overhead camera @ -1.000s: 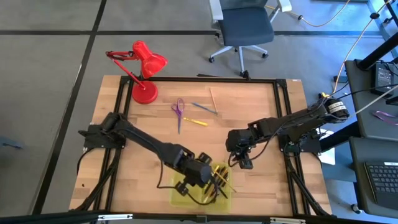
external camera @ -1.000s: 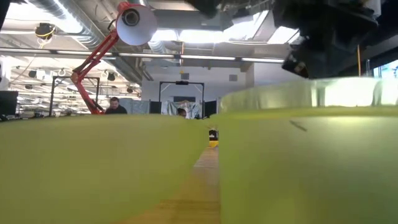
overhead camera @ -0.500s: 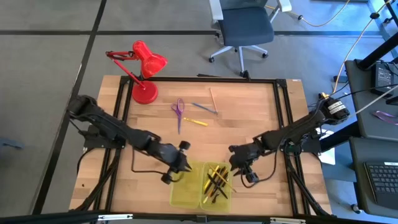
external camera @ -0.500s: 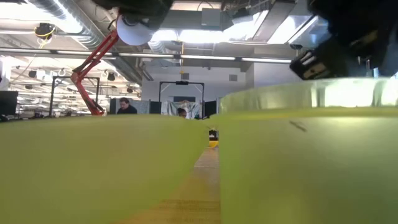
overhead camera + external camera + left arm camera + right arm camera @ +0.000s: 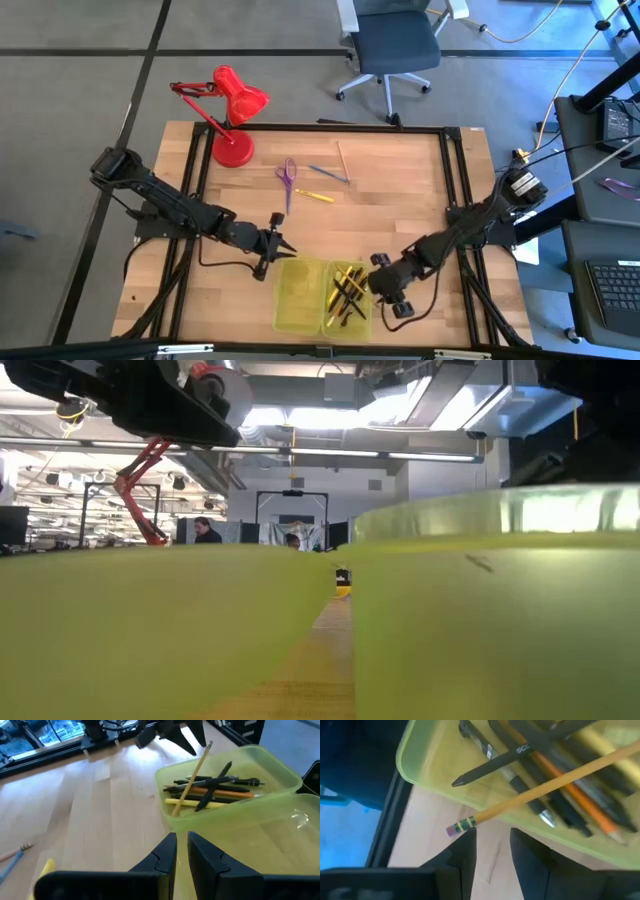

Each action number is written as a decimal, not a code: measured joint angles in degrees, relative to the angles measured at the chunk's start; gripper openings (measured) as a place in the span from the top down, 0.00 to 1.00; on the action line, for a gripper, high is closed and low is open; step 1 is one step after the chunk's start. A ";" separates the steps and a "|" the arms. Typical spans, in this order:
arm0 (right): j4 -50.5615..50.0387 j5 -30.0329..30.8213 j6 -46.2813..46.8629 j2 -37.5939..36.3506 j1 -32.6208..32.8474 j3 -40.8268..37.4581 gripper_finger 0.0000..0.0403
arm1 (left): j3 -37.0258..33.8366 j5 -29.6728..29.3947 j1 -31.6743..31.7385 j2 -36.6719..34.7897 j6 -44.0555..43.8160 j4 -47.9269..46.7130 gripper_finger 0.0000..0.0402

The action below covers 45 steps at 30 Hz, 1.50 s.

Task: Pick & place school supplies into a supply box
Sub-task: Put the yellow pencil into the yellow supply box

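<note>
Supply box (image 5: 300, 296) open at the table's (image 5: 400, 190) near edge, right half holding a heap of pens and pencils (image 5: 347, 290). Left tool (image 5: 279, 241) empty, fingers narrowly parted, just beside the box's far left corner. Right tool (image 5: 378, 284) at the box's right wall, seemingly slightly parted and empty. Scissors (image 5: 287, 177) and loose pencils (image 5: 325, 184) close together, mid-table. Best next: left tool out to the scissors, gripping across the handles.
</note>
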 joint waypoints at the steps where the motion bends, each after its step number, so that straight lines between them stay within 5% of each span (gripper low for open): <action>1: -0.51 -0.62 0.72 0.94 0.02 0.75 0.70 | 0.00 0.00 0.00 0.00 0.00 0.14 0.91; 9: -0.93 -4.09 2.15 5.63 1.32 6.69 0.70 | 0.00 0.04 -0.02 0.02 0.02 0.38 0.90; 18: -1.44 -1.35 -3.46 8.54 1.15 10.26 0.70 | 0.00 0.04 -0.02 0.04 0.00 0.42 0.91; 24: -6.63 6.68 -5.39 8.16 -0.21 11.17 0.70 | 0.02 0.04 -0.02 0.04 0.00 0.38 0.92; 45: -4.12 5.11 -9.26 9.69 -1.18 11.15 0.70 | 0.04 -0.83 -0.01 0.07 0.00 0.36 0.92</action>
